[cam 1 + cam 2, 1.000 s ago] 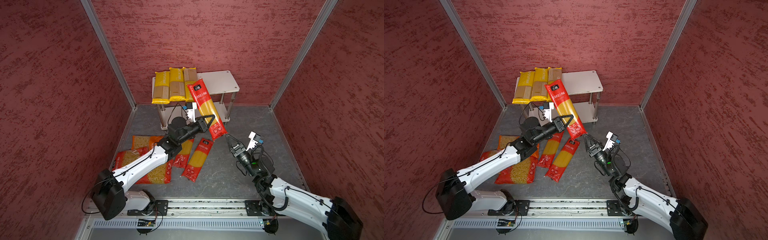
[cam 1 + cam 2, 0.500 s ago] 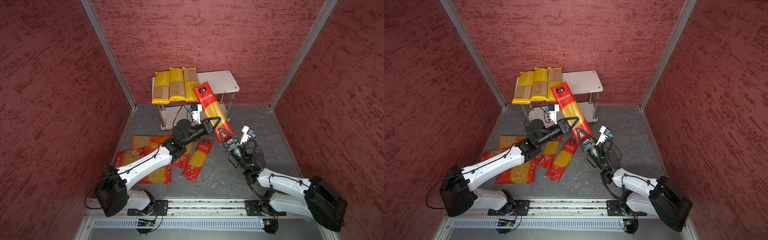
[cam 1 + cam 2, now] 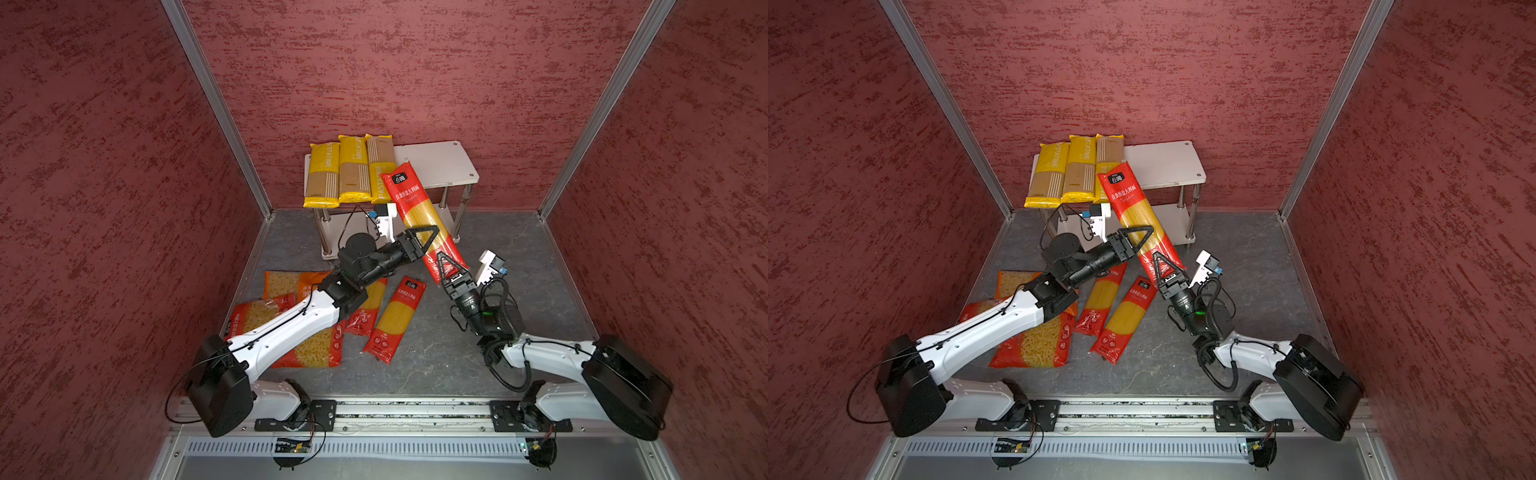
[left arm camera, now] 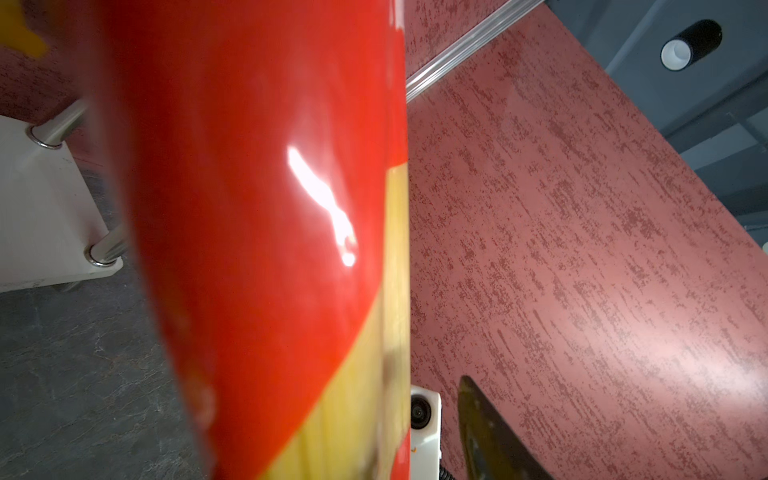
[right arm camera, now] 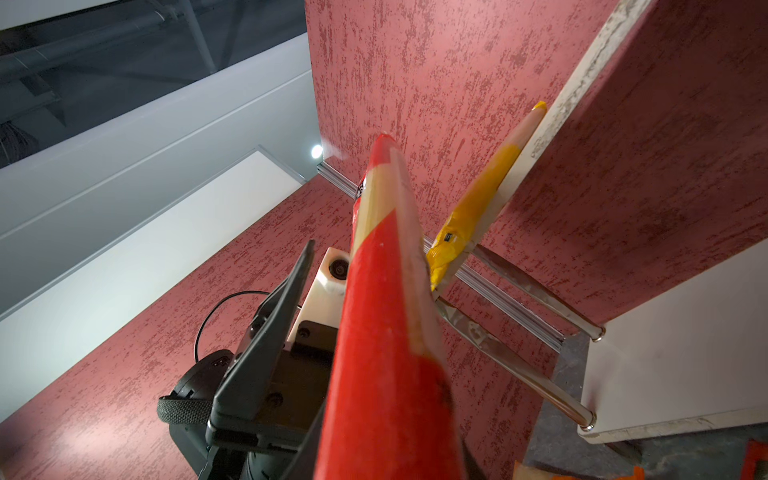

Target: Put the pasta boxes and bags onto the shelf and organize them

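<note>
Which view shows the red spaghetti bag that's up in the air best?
A top view: the raised red spaghetti bag shows end to end, tilted, its top end near the shelf. The left wrist view catches only a blurred close stretch of it; the right wrist view looks up along its narrow side.

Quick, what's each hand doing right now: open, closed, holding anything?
Left hand: open, with a finger on either side of the red spaghetti bag and a visible gap.
Right hand: closed on the bag's lower end.
</note>
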Robot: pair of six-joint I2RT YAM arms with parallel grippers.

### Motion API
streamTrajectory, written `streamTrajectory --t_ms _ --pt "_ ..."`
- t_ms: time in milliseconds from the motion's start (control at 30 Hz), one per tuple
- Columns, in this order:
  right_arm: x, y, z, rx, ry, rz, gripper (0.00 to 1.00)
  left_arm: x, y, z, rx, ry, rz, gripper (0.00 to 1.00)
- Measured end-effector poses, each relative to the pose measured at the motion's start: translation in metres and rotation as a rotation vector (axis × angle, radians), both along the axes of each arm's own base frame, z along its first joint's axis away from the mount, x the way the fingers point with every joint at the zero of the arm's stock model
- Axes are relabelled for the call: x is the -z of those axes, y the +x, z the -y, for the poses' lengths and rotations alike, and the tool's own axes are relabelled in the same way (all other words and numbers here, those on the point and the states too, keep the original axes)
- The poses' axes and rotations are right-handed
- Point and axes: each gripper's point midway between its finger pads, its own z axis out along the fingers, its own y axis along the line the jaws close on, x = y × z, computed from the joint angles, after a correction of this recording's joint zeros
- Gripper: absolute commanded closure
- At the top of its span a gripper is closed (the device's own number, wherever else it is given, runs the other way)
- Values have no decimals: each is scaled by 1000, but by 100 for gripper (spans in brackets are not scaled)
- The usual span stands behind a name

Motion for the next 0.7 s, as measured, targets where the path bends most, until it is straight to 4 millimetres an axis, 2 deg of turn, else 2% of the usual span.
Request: streamTrajectory --t_ms 133,233,367,533,700 --pt "-14 7 -11 -2 14 28 91 -10 -9 -23 -39 -12 22 33" --pt "-31 16 -13 24 37 53 95 -19 -24 -43 -63 -23 56 32" --pt "-52 44 -7 109 77 57 95 -25 -47 -68 -100 -14 96 32" --pt "-63 91 -4 225 75 -10 92 -6 -64 -101 -181 57 94 32" --pt "-63 134 -10 317 45 -105 89 18 -76 -133 -268 136 66 32"
